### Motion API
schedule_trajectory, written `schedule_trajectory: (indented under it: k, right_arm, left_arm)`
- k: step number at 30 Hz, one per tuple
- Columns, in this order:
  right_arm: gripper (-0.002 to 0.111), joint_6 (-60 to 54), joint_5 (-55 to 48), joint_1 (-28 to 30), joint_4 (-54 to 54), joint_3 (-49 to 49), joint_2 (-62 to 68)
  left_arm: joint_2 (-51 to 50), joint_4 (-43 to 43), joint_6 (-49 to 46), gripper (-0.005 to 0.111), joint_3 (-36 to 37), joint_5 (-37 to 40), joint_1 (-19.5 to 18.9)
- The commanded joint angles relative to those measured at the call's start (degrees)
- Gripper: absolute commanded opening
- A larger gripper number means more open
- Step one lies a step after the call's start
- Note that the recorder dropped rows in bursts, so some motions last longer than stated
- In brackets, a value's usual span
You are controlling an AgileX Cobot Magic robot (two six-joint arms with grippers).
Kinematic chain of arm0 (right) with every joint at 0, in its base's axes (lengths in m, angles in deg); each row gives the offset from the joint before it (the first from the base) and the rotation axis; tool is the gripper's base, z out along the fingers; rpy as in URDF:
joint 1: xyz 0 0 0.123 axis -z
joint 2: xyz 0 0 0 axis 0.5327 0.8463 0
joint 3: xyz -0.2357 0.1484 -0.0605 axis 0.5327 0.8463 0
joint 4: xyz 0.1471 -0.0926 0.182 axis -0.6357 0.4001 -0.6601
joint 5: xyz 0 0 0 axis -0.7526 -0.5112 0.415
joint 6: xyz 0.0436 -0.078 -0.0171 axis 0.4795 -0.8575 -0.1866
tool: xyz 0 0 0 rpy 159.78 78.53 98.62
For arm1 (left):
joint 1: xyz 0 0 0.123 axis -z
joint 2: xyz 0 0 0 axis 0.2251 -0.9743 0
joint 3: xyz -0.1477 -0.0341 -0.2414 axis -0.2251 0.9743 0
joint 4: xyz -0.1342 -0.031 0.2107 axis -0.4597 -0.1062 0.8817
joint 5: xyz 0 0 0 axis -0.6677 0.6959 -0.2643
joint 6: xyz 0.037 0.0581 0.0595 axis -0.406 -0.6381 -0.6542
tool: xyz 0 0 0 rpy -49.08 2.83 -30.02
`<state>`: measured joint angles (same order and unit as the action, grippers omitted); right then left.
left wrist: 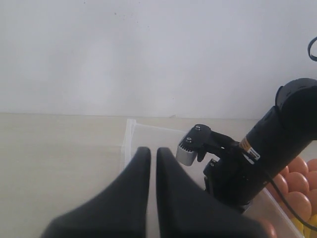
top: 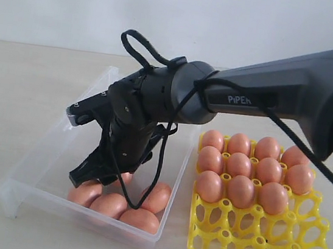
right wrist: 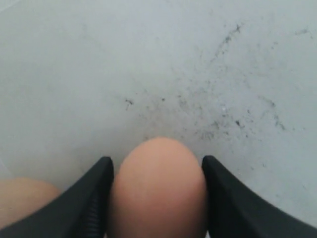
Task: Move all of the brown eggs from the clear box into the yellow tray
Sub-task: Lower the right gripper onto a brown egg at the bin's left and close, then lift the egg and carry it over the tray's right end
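The clear box [top: 38, 163] lies left of the yellow tray [top: 261, 241]. Several brown eggs [top: 110, 204] rest at the box's near end, and several more [top: 241, 191] fill the tray's far rows. My right gripper [top: 95, 179] reaches across into the box, low over the eggs. In the right wrist view this gripper [right wrist: 157, 161] is shut on a brown egg [right wrist: 158, 188], both fingers against its sides, above the speckled box floor [right wrist: 198, 74]. Another egg [right wrist: 25, 198] lies beside it. My left gripper [left wrist: 153, 151] is shut and holds nothing, high above the table and away from the box.
The tray's near two rows of cups [top: 251, 225] hold no eggs. The right arm [left wrist: 277, 144] and its black cable [top: 161, 161] hang over the box. Pale tabletop [top: 23, 93] surrounds the box, with a white wall behind.
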<state>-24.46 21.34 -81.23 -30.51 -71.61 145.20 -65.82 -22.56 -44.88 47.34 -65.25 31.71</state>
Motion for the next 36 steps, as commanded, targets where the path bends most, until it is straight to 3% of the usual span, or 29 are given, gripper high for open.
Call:
schedule_trajectory:
  k: [1, 4, 8, 10, 12, 14, 15, 19, 22, 36]
  right_arm:
    - [0.043, 0.1, 0.1, 0.0, 3.4, 0.3, 0.7]
    - [0.045, -0.6, 0.0, 0.0, 3.6, 0.3, 0.7]
    - [0.057, -1.0, 0.2, 0.0, 3.8, 0.3, 0.7]
    - [0.053, -0.4, 0.2, 0.0, 3.8, 0.3, 0.7]
    - [0.035, -0.4, 0.6, 0.0, 3.8, 0.3, 0.7]
    - [0.004, -0.9, 0.9, 0.0, 3.8, 0.3, 0.7]
    - [0.001, -1.4, 1.1, 0.0, 4.1, 0.3, 0.7]
    - [0.000, -0.1, 1.0, 0.0, 7.4, 0.3, -0.9]
    - [0.000, 8.0, 4.3, 0.0, 14.1, 1.5, -3.8]
    - [0.000, 12.1, 42.4, 1.7, 15.5, 31.8, -26.9]
  left_arm:
    - [0.2, -0.1, 0.5, 0.004, 0.1, -0.1, 0.5]
    - [0.2, -0.1, 0.5, 0.004, 0.1, -0.1, 0.5]
    - [0.2, -0.1, 0.5, 0.004, 0.1, -0.1, 0.5]
    - [0.2, -0.1, 0.5, 0.004, 0.1, -0.1, 0.5]
    - [0.2, -0.1, 0.5, 0.004, 0.1, -0.2, 0.5]
    - [0.2, -0.1, 0.5, 0.004, 0.1, -0.3, 0.5]
    - [0.2, -0.1, 0.5, 0.004, 0.1, -0.3, 0.5]
    - [0.2, -0.1, 0.5, 0.004, 0.1, -0.3, 0.5]
    - [0.2, -0.1, 0.5, 0.004, 0.1, -0.3, 0.5]
    - [0.2, -0.1, 0.5, 0.004, 0.1, -0.1, 0.5]
